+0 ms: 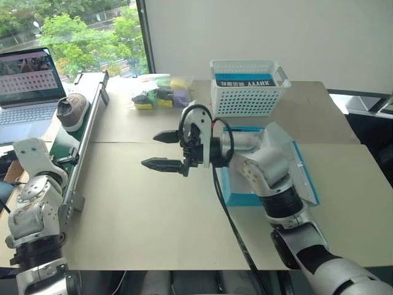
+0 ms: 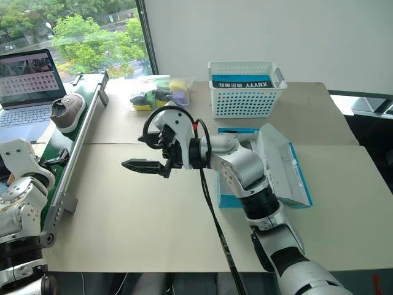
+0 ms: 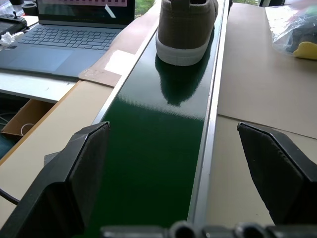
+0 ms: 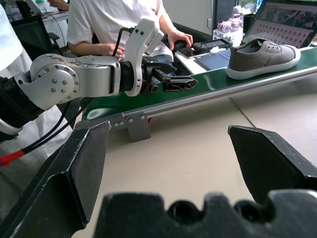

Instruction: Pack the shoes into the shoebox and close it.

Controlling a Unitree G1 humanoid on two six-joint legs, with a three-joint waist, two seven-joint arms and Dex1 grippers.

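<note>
A: Why is the left pincer (image 4: pixel 171 83) low over the green conveyor belt (image 3: pixel 153 148)?

B: It lines up along the belt with the grey-beige shoe (image 3: pixel 187 25) that sits further up it, near the laptop (image 1: pixel 27 86). Its jaws stand wide and hold nothing, probably so the shoe fits between them.

A: And the right pincer (image 1: pixel 166 150)?

B: Released too, empty, hanging above the table (image 1: pixel 153 209) and pointing toward the belt, likely ready to take the shoe over.

A: Where does it go?

B: Into the blue shoebox (image 1: pixel 236 193) lying open behind the right arm, in front of the white basket (image 1: pixel 245 92). I can't tell whether the other shoe is already inside.
</note>
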